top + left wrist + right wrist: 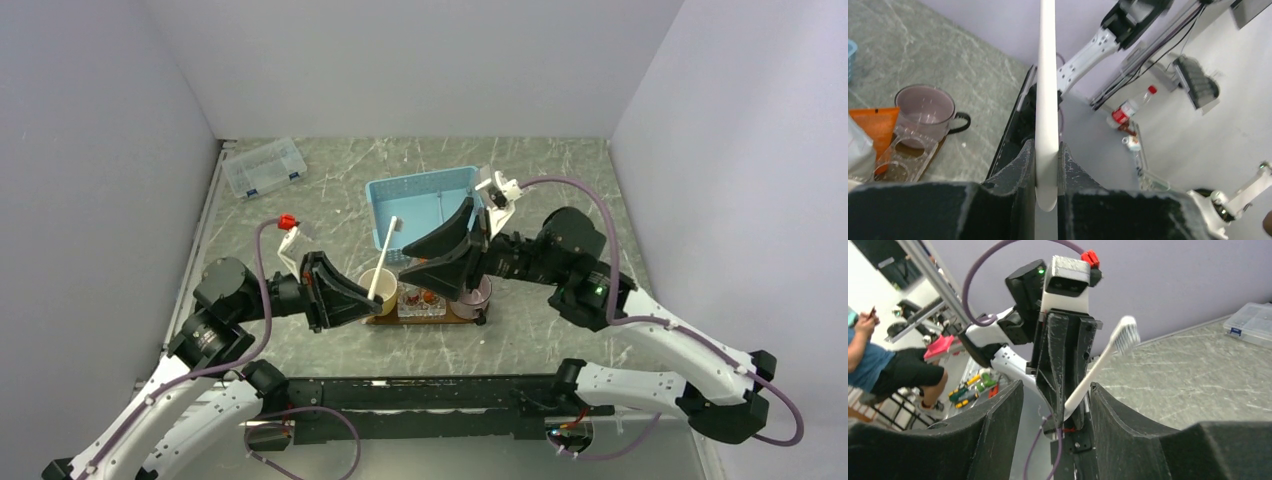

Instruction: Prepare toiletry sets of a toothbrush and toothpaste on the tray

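Left claw (1047, 160) clamps the toothbrush (1047, 85) by its handle end, long axis steeply upright over the cream mug (378, 282) on the tray (440, 319); right claw (1054, 390) gapes beside it.

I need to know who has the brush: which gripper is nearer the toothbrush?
Left. The left gripper is clamped on the toothbrush handle; the right gripper stands open close by, not touching it.
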You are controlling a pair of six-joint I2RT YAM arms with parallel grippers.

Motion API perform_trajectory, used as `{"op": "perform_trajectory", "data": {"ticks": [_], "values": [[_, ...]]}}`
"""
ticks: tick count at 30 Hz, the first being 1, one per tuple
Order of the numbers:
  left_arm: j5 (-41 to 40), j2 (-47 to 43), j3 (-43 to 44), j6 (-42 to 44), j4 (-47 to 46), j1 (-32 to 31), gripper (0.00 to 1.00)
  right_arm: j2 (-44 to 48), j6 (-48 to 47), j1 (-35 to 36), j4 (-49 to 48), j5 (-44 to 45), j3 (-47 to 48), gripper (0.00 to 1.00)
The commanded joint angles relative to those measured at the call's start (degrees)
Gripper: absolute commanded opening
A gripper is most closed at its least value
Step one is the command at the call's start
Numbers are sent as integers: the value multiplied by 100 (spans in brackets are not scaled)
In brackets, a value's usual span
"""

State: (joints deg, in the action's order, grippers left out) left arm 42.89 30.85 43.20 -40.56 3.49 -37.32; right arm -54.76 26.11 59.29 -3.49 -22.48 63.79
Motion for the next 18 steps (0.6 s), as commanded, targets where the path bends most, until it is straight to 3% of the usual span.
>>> {"op": "perform_trajectory", "data": {"ticks": [1, 10, 14, 18], "values": [[574, -54, 378, 941, 1088, -7, 0, -32, -675, -298, 1509, -1030, 927, 55], [1033, -183, 776, 1733, 2377, -12, 0, -369, -1371, -807, 3130, -1501, 1937, 55], [1380, -176, 743, 1805, 2452, -7, 0, -507, -1254, -857, 3022, -1876, 1962, 55], [1579, -105, 815, 1984, 2688, -7, 0, -558, -757, -854, 2311, -2542, 1618, 55]]}}
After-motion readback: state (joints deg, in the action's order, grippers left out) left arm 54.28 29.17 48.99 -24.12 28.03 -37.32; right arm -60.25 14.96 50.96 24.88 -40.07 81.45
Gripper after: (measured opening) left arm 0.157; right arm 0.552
